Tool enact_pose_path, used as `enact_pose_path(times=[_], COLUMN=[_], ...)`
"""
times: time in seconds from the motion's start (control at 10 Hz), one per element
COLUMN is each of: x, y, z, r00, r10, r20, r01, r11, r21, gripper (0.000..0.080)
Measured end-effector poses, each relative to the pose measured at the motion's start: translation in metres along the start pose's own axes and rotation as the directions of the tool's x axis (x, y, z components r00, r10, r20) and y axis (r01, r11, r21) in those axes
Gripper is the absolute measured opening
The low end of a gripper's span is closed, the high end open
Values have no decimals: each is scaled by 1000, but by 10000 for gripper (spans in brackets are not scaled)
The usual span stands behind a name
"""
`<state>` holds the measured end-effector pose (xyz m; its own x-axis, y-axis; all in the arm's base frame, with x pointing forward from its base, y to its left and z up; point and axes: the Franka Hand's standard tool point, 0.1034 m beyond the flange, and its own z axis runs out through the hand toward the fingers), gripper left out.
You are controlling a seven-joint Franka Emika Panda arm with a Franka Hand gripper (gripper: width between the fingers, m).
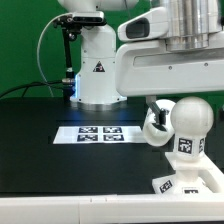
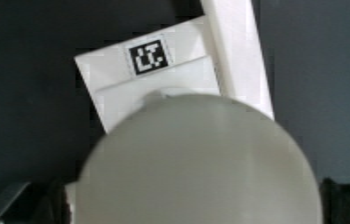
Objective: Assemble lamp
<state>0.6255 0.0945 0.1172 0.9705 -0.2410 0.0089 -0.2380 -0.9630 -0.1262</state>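
The white round bulb stands upright on the angular white base block at the exterior view's right, with a tag on its neck. In the wrist view the bulb's round head fills the space between my gripper's dark fingers, which are open and do not touch it. The base block with its square tag shows beyond the bulb. The shade, white with tags, sits just to the exterior view's left of the bulb. In the exterior view one of my fingers shows at the bulb's left, under the arm's white link.
The marker board lies on the black table in the middle. The arm's base stands behind it with cables, against a green backdrop. The table's white front edge runs along the bottom.
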Motion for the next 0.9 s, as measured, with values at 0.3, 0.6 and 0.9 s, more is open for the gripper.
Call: enact_pose_path(times=[0.3,0.6,0.9], x=[0,1,1], y=[1,-3,-3], z=[1,-1,0], r00=[981,766,802], r10=[-194,-642,-596], r20=[1,29,23], r01=[194,642,596], r11=[981,763,799], r21=[-2,-79,-78], gripper=[699,699,571])
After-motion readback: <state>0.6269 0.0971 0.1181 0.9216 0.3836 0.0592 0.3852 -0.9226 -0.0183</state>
